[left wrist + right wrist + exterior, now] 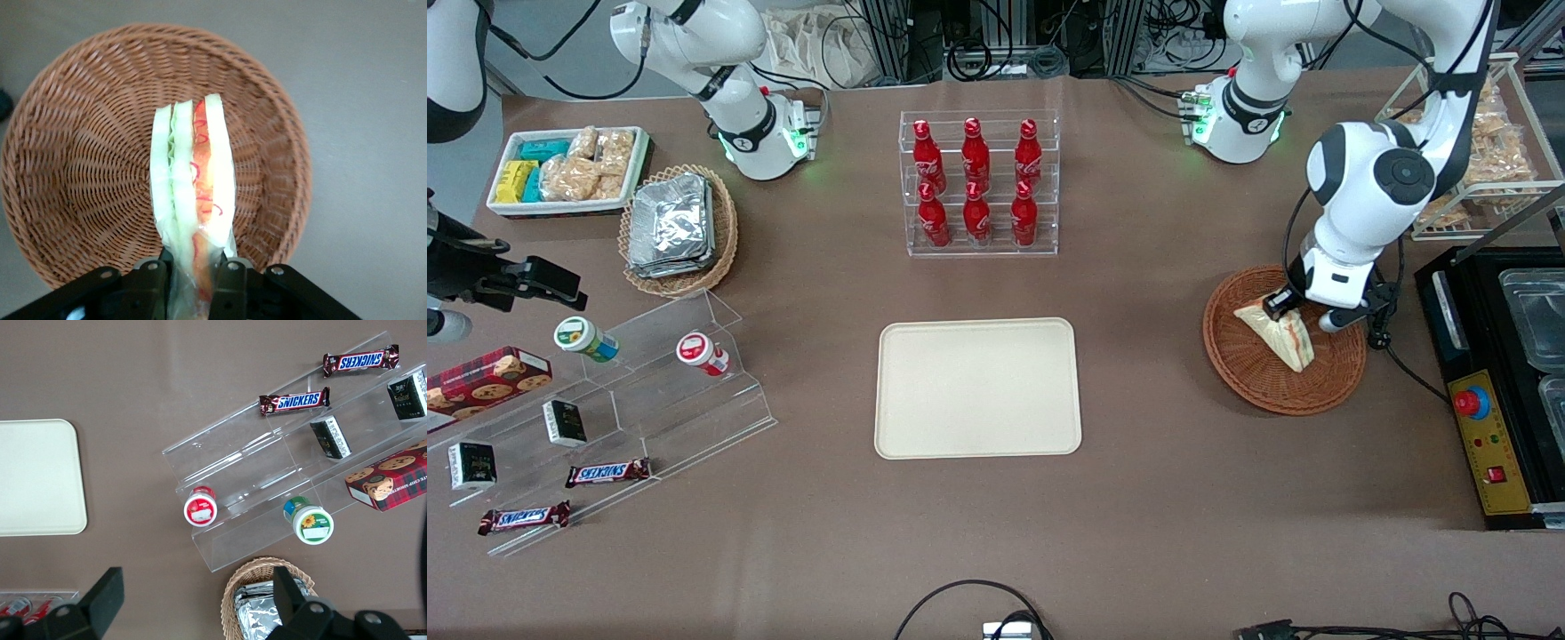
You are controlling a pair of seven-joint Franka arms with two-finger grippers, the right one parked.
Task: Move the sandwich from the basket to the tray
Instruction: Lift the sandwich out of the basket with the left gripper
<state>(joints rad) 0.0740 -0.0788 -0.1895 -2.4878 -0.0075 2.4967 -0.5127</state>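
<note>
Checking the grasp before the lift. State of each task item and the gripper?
gripper: over the basket, shut on the sandwich's end
sandwich: pinched between the fingers, over the basket's floor; lifted or resting, cannot tell
basket: upright on the table, nothing else in it
tray: flat, bare

I'm seeing the gripper, matt black plastic, pinching the sandwich in its clear glossy wrap over the rough woven wicker basket. The smooth matt cream tray is lying on the dull brown table.

left gripper lowered, fingers pinched shut
</note>
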